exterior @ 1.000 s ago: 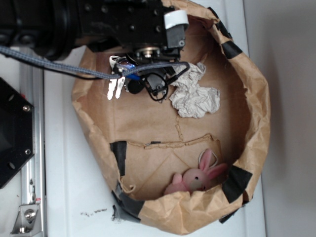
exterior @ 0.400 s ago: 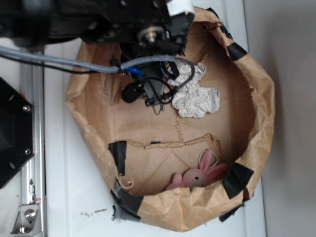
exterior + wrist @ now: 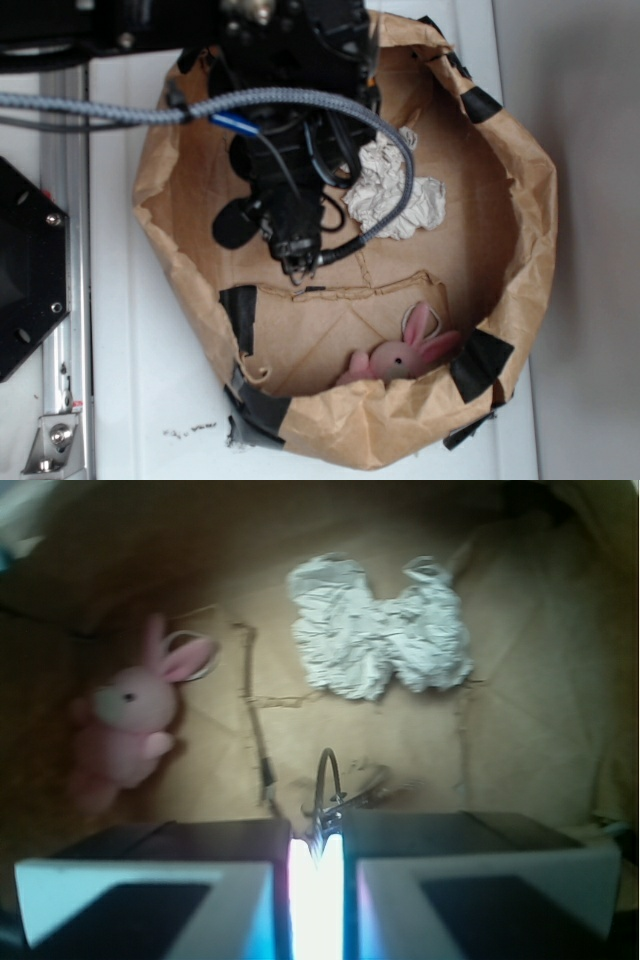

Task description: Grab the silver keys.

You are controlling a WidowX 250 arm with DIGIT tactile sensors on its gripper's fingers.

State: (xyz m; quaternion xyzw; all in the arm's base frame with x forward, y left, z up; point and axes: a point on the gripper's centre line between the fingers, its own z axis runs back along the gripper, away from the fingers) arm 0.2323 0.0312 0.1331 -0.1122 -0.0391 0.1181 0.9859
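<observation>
In the wrist view my gripper (image 3: 317, 842) is shut on the silver keys (image 3: 317, 895). They show as a glaring white strip pinched between the two dark fingers. Their thin ring (image 3: 326, 778) sticks out ahead of the fingertips, well above the brown paper floor. In the exterior view my gripper (image 3: 294, 262) points down inside the paper bag (image 3: 520, 210), left of its middle. The black arm and cables hide the keys in that view.
A crumpled whitish paper wad (image 3: 400, 195) (image 3: 380, 640) lies on the bag floor beyond the gripper. A pink toy bunny (image 3: 400, 358) (image 3: 130, 705) leans in the bag's near corner. The bag's taped paper walls ring everything. A black mount (image 3: 25, 270) stands outside on the left.
The arm has swung from the bag's back-left corner toward its middle. The keys that showed beside the gripper a second ago are now hidden in the exterior view.
</observation>
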